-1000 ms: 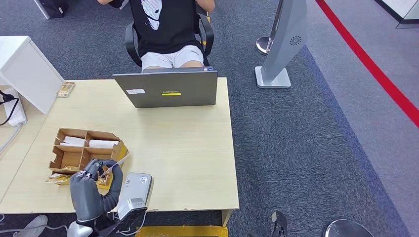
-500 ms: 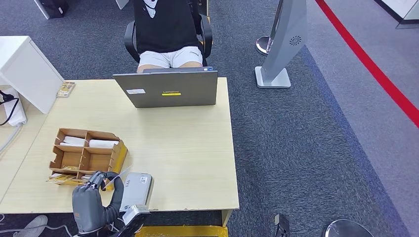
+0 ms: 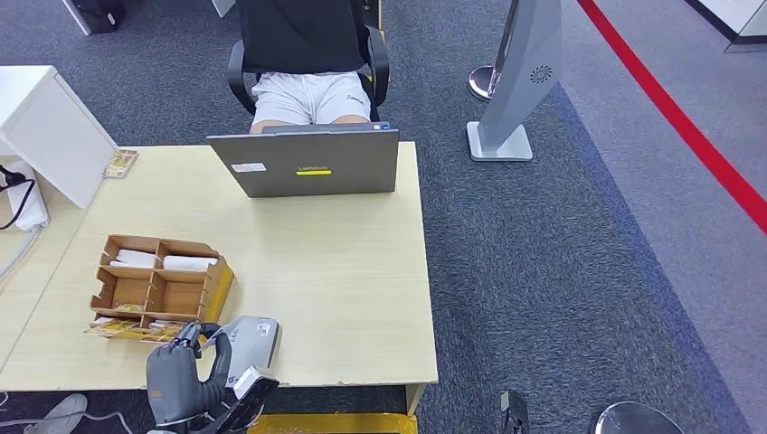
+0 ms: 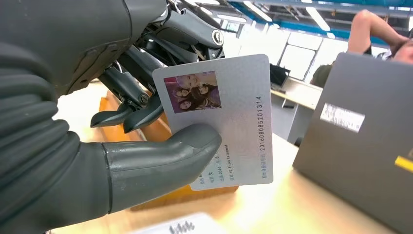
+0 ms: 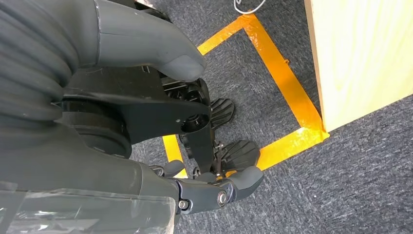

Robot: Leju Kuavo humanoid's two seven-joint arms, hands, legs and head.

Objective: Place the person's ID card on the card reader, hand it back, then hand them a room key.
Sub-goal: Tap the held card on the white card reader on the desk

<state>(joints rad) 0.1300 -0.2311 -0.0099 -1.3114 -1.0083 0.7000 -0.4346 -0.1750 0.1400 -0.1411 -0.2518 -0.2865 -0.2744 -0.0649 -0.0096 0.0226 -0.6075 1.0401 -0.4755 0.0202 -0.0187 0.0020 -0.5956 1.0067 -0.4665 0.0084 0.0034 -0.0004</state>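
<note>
My left hand [image 3: 176, 375] hovers at the table's front edge, beside the grey card reader [image 3: 250, 340]. In the left wrist view it pinches the ID card [image 4: 229, 122] between thumb [image 4: 165, 156] and fingers; the card stands upright, its photo and number facing the camera. White key cards [image 3: 188, 263] lie in the back compartments of the cardboard organizer [image 3: 127, 289]. The person [image 3: 303, 54] sits in a chair beyond the table, behind the laptop [image 3: 303, 165]. My right hand [image 5: 97, 48] hangs over the floor beside the table and holds nothing, fingers apart.
The laptop's grey lid [image 4: 360, 141] faces me at the table's far edge. A white cabinet [image 3: 41, 127] stands at the left, a grey stand [image 3: 520, 81] on the carpet to the right. Yellow tape [image 5: 287, 97] marks the floor by the table's corner.
My left hand has drawn back with the card from beside the organizer to the table's front edge. The person has leaned back in the chair.
</note>
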